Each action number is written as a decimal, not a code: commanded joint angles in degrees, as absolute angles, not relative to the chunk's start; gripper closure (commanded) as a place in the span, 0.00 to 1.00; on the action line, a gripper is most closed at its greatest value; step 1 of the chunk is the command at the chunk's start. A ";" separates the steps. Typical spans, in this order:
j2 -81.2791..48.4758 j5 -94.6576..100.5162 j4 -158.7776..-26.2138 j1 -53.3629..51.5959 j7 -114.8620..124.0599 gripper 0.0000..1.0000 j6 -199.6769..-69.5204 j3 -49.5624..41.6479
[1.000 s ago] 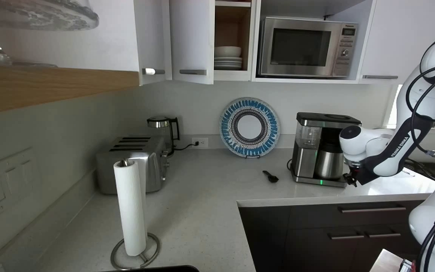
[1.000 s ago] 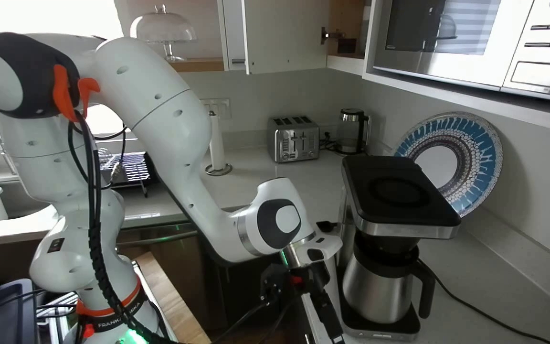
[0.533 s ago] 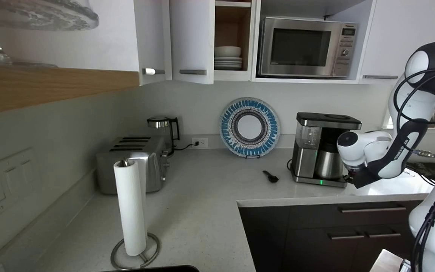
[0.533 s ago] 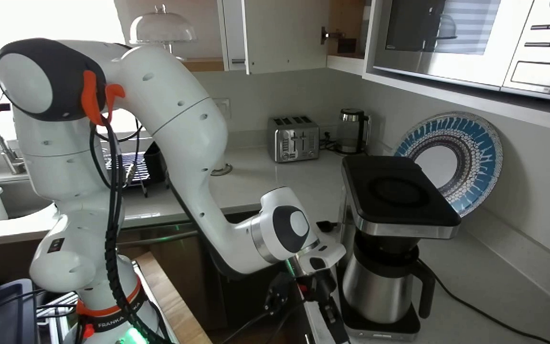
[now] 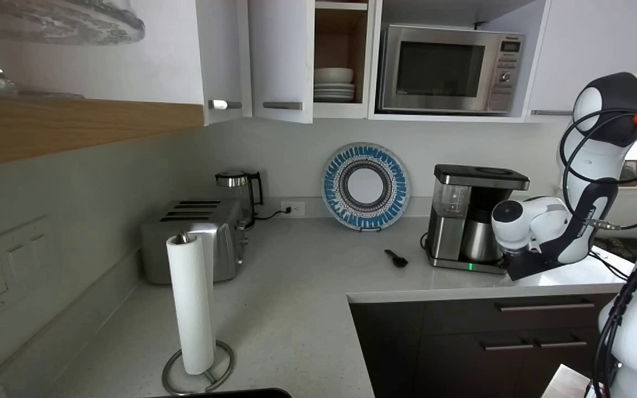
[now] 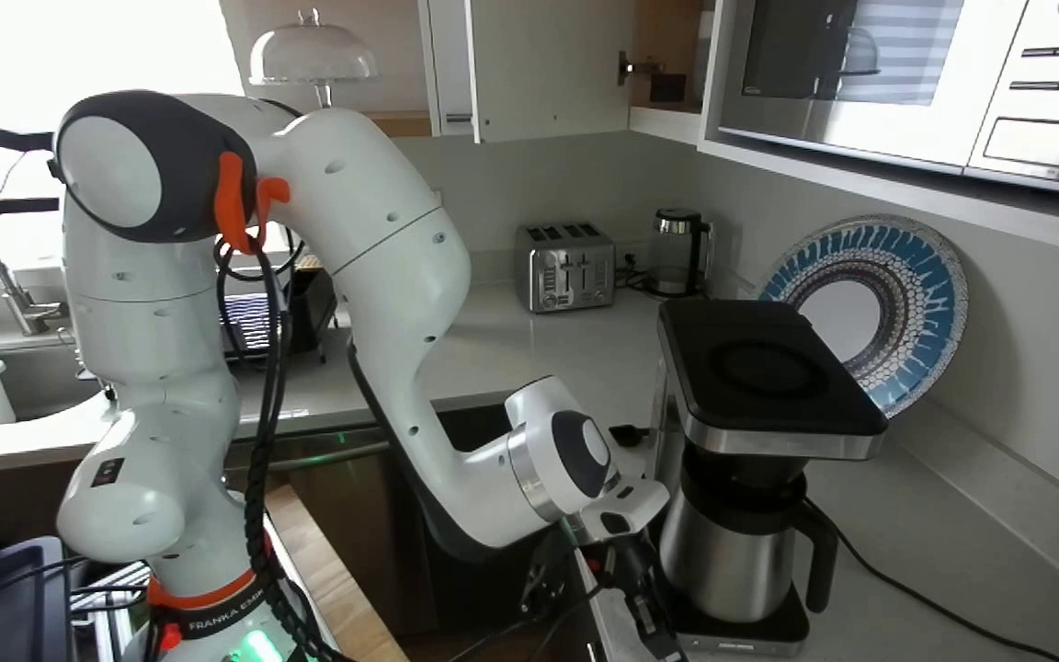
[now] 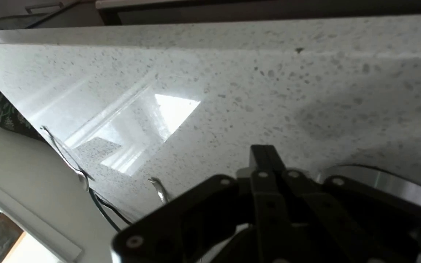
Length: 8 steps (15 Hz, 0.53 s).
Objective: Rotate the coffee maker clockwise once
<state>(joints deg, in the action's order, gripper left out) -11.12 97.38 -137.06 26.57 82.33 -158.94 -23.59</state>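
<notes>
Find coffee maker (image 6: 759,469) upright on the counter (image 5: 296,293), near the front edge, with long side roughly parallel to that edge. Find gripper (image 7: 264,151) closed on nothing, low, just beside the coffee maker, toward the front edge. Cannot confirm contact. Read coffee maker as lying from gripper toward back edge and inner corner. For clockwise, judge a push toward inner corner suitable, toward back edge likely wrong.

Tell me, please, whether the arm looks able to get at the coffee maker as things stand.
Probably yes: its closed hand appears close beside the coffee maker, with no obstacle visible between; contact is unclear.
</notes>
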 commanded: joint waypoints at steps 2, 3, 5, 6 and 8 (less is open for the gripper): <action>-12.79 101.80 -134.96 27.70 88.53 1.00 -163.70 -23.59; -12.71 102.04 -134.97 27.82 88.81 1.00 -164.32 -23.58; -12.72 101.07 -135.29 28.12 87.71 1.00 -165.81 -23.62; -12.63 100.38 -135.61 28.40 86.65 1.00 -166.88 -23.66; -12.61 99.79 -135.77 28.94 86.07 1.00 -169.12 -23.60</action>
<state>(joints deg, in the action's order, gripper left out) -11.28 99.90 -135.84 28.09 86.27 -164.23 -23.76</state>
